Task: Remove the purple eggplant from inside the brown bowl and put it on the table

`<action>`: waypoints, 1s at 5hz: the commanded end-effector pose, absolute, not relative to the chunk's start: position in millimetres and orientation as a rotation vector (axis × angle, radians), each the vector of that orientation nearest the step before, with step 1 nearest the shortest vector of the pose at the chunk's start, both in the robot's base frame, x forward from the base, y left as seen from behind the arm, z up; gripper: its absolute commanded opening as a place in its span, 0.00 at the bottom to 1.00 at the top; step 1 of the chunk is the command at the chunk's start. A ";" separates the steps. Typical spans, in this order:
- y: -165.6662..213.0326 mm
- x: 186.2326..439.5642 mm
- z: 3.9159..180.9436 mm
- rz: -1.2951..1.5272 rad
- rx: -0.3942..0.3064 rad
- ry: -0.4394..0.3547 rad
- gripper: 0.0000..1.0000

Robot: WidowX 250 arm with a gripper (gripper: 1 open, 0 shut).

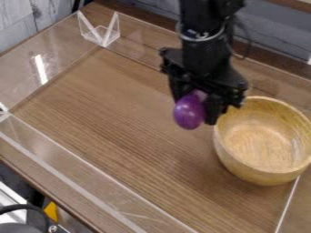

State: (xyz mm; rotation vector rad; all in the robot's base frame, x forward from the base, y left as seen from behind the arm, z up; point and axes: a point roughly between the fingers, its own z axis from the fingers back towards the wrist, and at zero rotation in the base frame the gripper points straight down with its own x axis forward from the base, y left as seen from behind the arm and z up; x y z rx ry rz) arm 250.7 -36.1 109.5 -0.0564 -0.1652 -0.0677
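Observation:
The purple eggplant [187, 113] hangs in the air above the table [109, 118], just left of the brown bowl [264, 141]. My gripper [195, 107] points straight down and is shut on the eggplant, with its black fingers on either side of it. The arm rises from there toward the top of the view. The bowl sits at the right, light tan, with nothing inside it.
Clear acrylic walls [49, 68] edge the tabletop on the left, back and front. A small clear acrylic stand [100, 29] sits at the far left corner. Bare wood stretches left of the gripper.

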 end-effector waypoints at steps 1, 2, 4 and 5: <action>-17.6 254.0 106.4 -0.047 -0.049 -0.215 0.00; -11.0 247.5 90.8 -0.073 -0.048 -0.209 0.00; -13.2 233.4 60.2 -0.106 -0.056 -0.198 0.00; -14.1 228.5 57.1 -0.097 -0.061 -0.194 0.00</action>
